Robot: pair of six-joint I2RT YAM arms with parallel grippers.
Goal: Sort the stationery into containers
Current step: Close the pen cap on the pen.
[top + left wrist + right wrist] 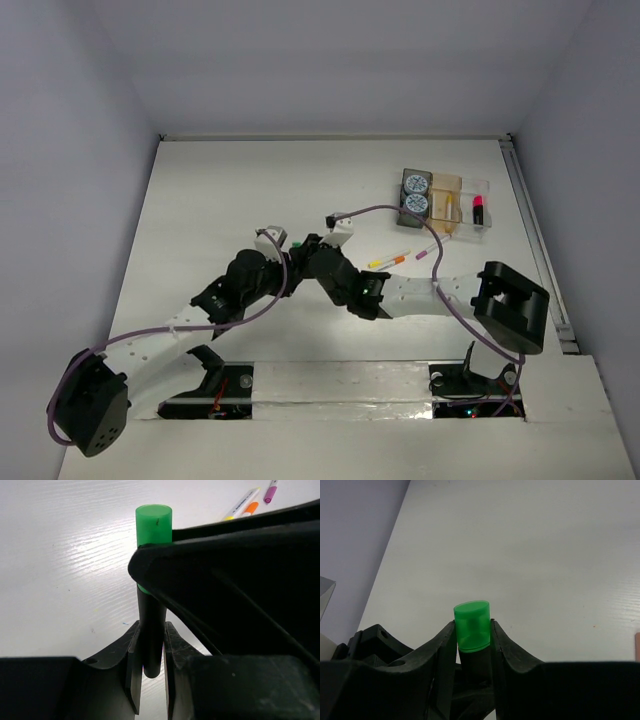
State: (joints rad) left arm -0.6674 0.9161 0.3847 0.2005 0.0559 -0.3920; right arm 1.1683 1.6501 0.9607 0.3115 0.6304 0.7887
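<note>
Left tool [150, 677] and right tool [472, 645] both pinch green-capped highlighter [153, 522].
White bench [250, 190], grey walls [70, 150]; trays [468, 185] at 2 o'clock.

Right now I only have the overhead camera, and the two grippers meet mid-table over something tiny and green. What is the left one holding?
Observer: The left gripper is shut on a green-capped highlighter, clamping its black barrel.
Operator: And the right one?
Observer: The right gripper has a finger pressed against each side of the green cap.
Operator: Is the cap on properly?
Observer: Yes, it sits flush on the barrel in the left wrist view.
</note>
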